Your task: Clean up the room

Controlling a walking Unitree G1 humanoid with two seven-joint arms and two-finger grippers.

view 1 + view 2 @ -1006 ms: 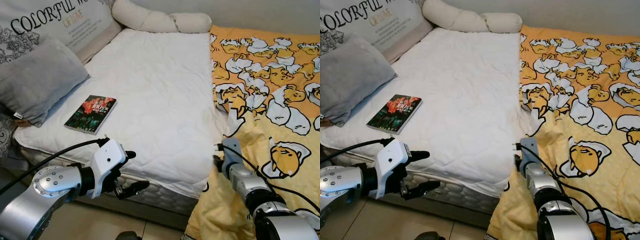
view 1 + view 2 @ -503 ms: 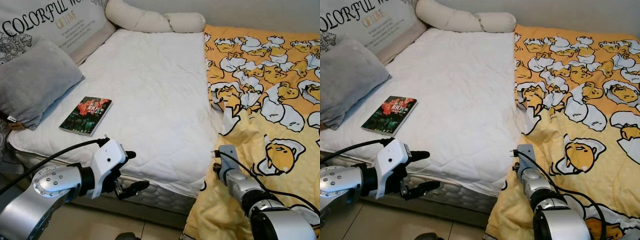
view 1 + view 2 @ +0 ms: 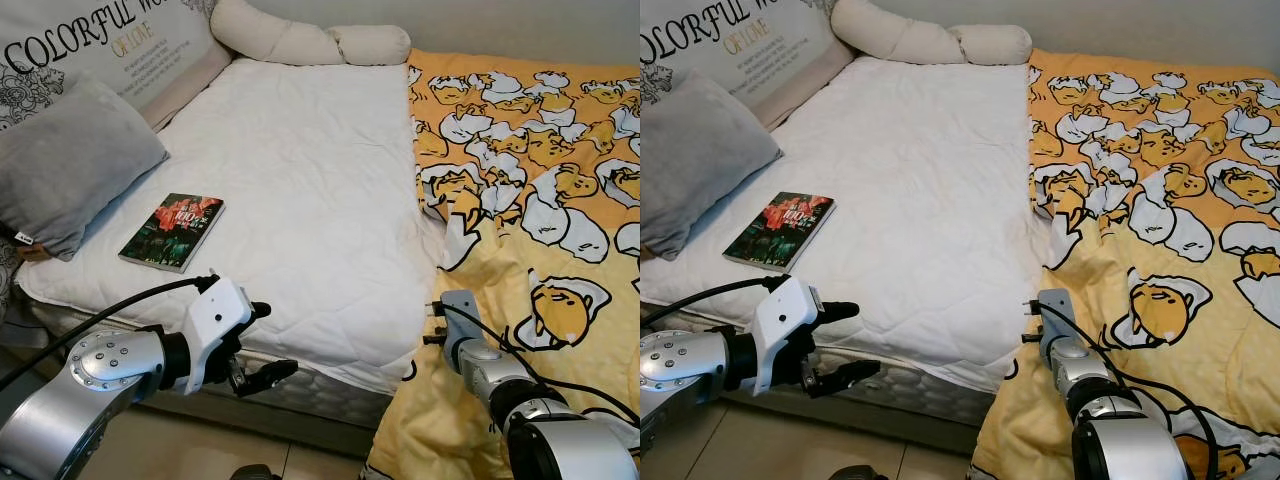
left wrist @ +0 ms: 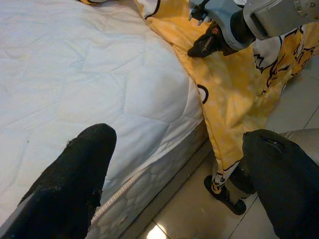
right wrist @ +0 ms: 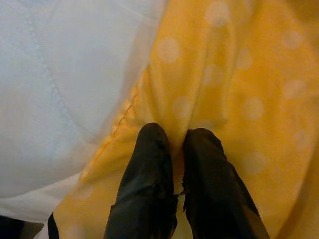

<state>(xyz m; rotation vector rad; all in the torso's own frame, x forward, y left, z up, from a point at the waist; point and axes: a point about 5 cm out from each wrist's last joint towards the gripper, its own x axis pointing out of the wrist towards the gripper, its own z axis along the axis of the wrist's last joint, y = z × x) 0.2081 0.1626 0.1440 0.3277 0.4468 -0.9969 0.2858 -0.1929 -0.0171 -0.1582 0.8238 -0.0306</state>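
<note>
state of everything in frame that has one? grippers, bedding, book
Left gripper: open, empty, hovering off the bed's front edge.
Right gripper: shut on a fold of the yellow cartoon-print blanket.
Yellow cartoon-print blanket: covers the bed's right side, edge draped toward the floor.
Dark paperback book: closed, flat on the white quilted mattress.
Grey pillow: leaning at the left.

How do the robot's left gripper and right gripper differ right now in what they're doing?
The left gripper is open, its fingers spread and holding nothing, while the right gripper is shut on a fold of the yellow blanket. The left gripper sits in front of the white mattress edge, over the floor; the right gripper is at the blanket's edge where it hangs off the bed. Both have two black fingers.
</note>
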